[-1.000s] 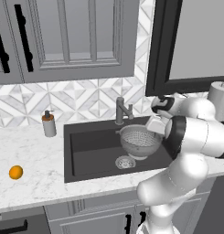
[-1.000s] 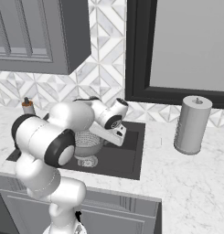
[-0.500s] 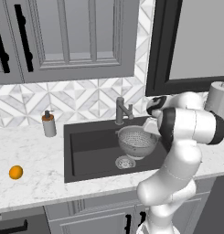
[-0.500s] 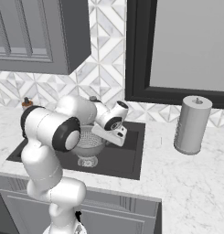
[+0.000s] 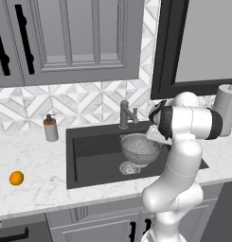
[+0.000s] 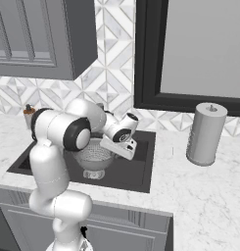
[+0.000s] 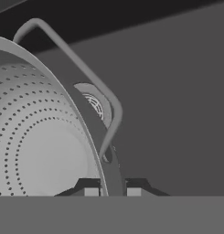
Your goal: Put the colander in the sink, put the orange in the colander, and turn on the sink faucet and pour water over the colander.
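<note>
The round silver-grey perforated metal colander (image 5: 140,148) hangs from the gripper just above the floor of the large rectangular dark charcoal sink (image 5: 91,158), toward the basin's right side, next to the round silver drain (image 5: 129,168). The small bright orange ball (image 5: 16,178) rests on the white marble counter (image 5: 37,188), well left of the basin. The short grey metal faucet (image 5: 125,114) stands behind the basin's back rim, with no stream running.

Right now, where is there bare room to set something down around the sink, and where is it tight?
Free: the counter between the soap pump and the orange; the left half of the sink; the counter in front of the paper towel roll. Crowded: the sink's right side, where the gripper, shut on the colander rim, sits in front and to the right of the faucet.
</note>
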{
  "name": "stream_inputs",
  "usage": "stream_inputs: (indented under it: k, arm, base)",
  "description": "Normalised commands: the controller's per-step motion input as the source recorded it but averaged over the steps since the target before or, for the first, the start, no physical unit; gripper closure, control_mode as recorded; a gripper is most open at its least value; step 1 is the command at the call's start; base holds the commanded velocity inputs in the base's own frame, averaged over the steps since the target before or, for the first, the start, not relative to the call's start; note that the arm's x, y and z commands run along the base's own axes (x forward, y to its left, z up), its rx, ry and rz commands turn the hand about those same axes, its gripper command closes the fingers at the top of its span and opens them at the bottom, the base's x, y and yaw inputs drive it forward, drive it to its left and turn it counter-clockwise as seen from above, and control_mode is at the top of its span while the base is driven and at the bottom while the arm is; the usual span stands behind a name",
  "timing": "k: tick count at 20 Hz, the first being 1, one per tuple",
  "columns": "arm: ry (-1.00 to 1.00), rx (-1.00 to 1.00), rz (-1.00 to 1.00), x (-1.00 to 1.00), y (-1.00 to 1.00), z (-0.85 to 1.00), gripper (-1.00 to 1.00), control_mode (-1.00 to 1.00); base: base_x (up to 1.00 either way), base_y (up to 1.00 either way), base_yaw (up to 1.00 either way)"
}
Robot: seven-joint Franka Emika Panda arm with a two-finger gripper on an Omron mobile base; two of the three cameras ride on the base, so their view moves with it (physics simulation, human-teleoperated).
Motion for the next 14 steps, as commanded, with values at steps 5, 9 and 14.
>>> stream_inputs:
  k: [5, 9, 14]
  arm:
    - [0.0, 0.0, 0.0, 0.08, 0.0, -0.36, 1.0, -1.0]
    - [0.0, 0.0, 0.01, 0.14, 0.0, -0.25, 1.0, -1.0]
    - [0.0, 0.0, 0.01, 0.12, 0.08, -0.22, 1.0, -1.0]
  base:
    - [0.0, 0.0, 0.0]
    - [0.0, 0.0, 0.0]
    - [0.0, 0.0, 0.0]
